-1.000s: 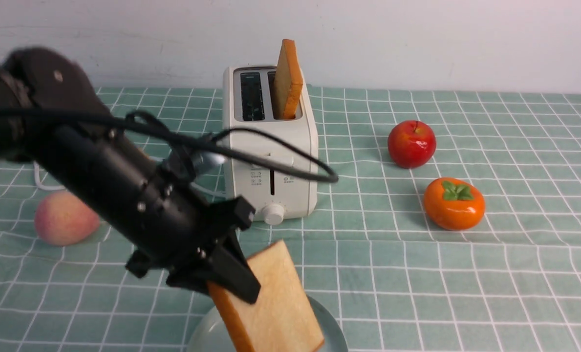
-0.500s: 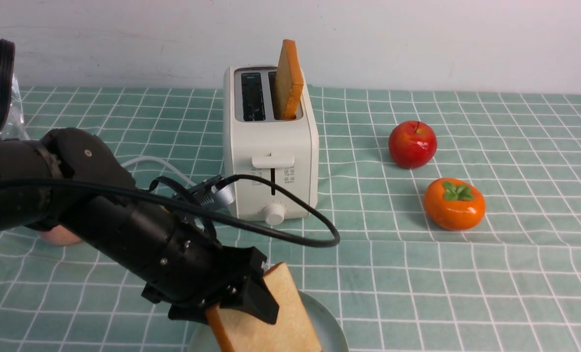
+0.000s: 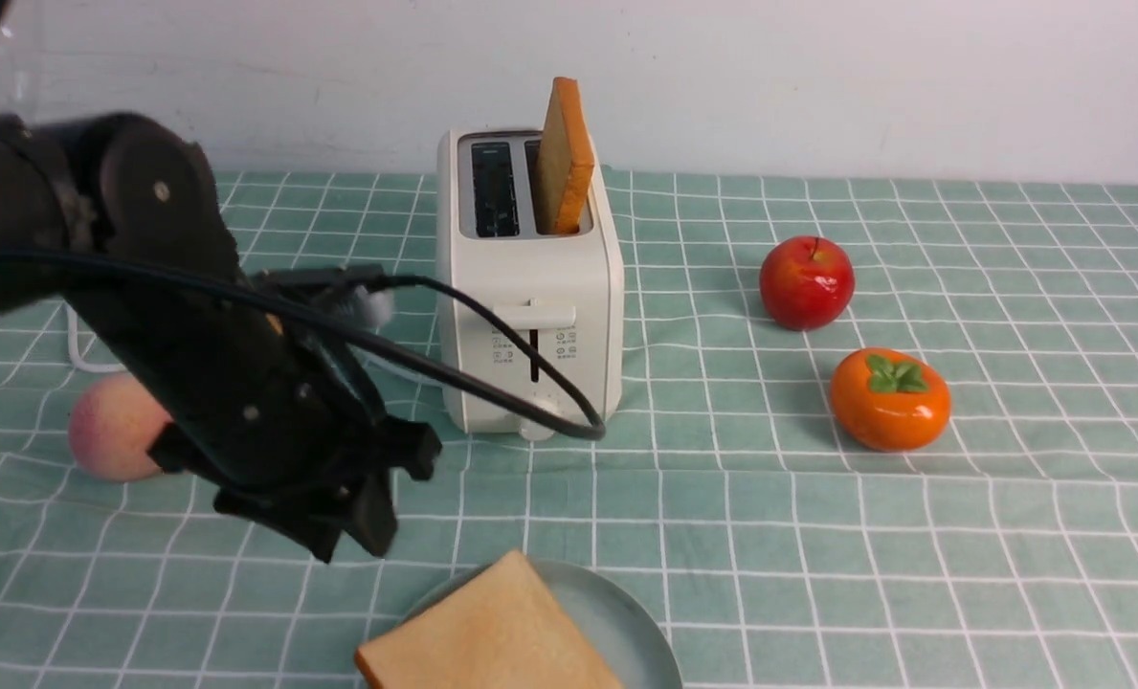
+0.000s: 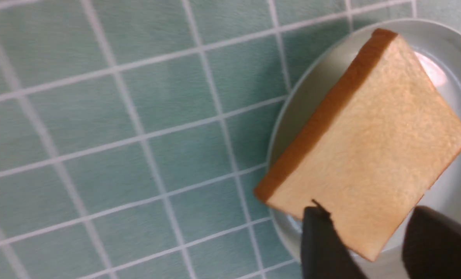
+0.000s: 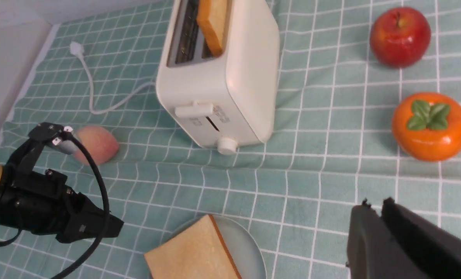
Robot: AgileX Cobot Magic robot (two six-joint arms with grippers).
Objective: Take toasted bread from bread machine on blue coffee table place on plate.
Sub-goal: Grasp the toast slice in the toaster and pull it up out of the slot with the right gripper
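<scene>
Black left claw (image 4: 370, 236): jaws apart, empty; golden-tan toast slice (image 4: 370, 143) observed near it, on round pale blue-green plate (image 4: 457, 77).

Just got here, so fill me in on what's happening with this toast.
The robot is moving toast from the toaster to the plate. One slice lies on the plate, slightly over its rim, with nothing gripping it. The left gripper is empty, its jaws apart, near that slice. A second slice stands in one of the toaster's slots. The right gripper holds nothing over the table.
</scene>
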